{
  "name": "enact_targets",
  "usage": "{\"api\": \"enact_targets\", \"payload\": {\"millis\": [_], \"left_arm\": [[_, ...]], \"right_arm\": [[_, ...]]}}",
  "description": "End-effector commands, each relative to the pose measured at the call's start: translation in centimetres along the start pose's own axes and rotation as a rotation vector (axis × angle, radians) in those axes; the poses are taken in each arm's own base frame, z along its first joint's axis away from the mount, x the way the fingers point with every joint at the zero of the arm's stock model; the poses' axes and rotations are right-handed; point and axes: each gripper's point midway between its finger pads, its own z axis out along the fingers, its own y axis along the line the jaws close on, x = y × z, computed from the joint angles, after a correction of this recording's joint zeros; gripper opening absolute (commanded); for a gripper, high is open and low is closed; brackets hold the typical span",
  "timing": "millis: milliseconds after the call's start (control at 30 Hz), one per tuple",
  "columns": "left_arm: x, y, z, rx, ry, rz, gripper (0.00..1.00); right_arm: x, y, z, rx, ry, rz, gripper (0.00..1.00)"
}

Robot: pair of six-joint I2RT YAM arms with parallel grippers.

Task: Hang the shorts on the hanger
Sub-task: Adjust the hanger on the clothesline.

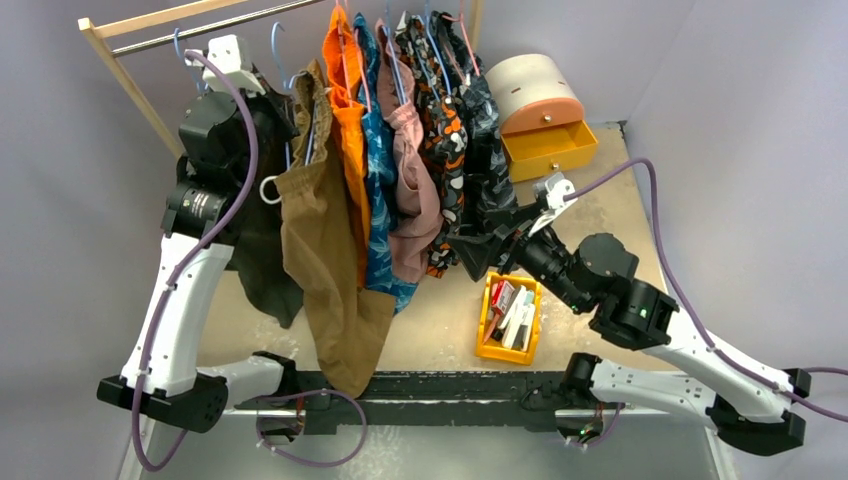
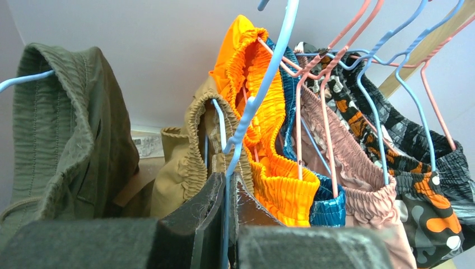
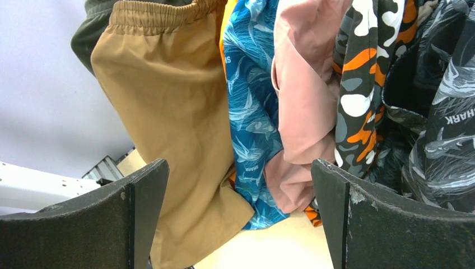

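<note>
The shorts (image 1: 322,240) hang at the left end of a packed row of garments under the wooden rail (image 1: 190,27). Their gathered waistband is up by the rail and one long leg drops past the near edge of the bench (image 1: 440,325). In the left wrist view a light-blue wire runs inside the waistband. The hanger (image 2: 268,73) rises beside it as a thicker blue wire, and its top leaves the frame, so I cannot tell whether its hook sits on the rail. The left tool (image 2: 227,185) is clamped on this hanger, with the wire passing straight between its two closed fingers. On the left the shorts press against the olive garment (image 1: 262,270). On the right they press against the orange shorts (image 1: 345,110), with a gap at the top on the left side. The blue print (image 1: 380,200), pink (image 1: 415,190) and camo (image 1: 445,150) pieces crowd on further right. The right tool (image 3: 241,168) stands wide apart and holds nothing, low and just near of the row's right end, facing the hanging hems. From its view the shorts' leg hangs at the left and a strip of bare bench shows under the hems. A yellow bin (image 1: 487,305) sits just near the right tool. Bare bench lies between the bin and the shorts' leg. A yellow drawer box (image 1: 545,150) stands at the far right corner.
</note>
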Motion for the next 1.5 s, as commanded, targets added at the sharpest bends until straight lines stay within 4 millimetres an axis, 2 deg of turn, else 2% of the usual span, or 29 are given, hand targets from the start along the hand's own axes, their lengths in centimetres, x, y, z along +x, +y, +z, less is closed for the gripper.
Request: {"api": "enact_targets", "payload": {"millis": [0, 233, 467, 767, 1000, 1467], "left_arm": [[-5.4, -1.4, -1.5, 0.073, -0.194, -0.058, 0.00], [-9.3, -1.1, -2.7, 0.040, -0.297, -0.080, 0.00], [-8.9, 0.5, -2.5, -0.046, -0.302, -0.081, 0.00], [-9.6, 0.1, -0.6, -0.053, -0.302, -0.058, 0.00], [-8.0, 0.9, 0.9, -0.105, -0.256, -0.045, 0.00], [-5.1, 3.8, 1.8, -0.263, -0.197, -0.040, 0.00]], "right_arm": [[-2.0, -0.4, -0.6, 0.017, -0.079, 0.001, 0.99], [-2.3, -1.0, -1.1, 0.039, -0.095, -0.011, 0.99], [-2.2, -1.4, -1.2, 0.056, -0.098, -0.019, 0.99], [-2.2, -1.8, -1.3, 0.075, -0.097, -0.025, 0.99], [-2.0, -2.0, -1.4, 0.082, -0.092, -0.029, 0.99], [-1.5, -2.1, -1.0, 0.095, -0.073, -0.041, 0.99]]}}
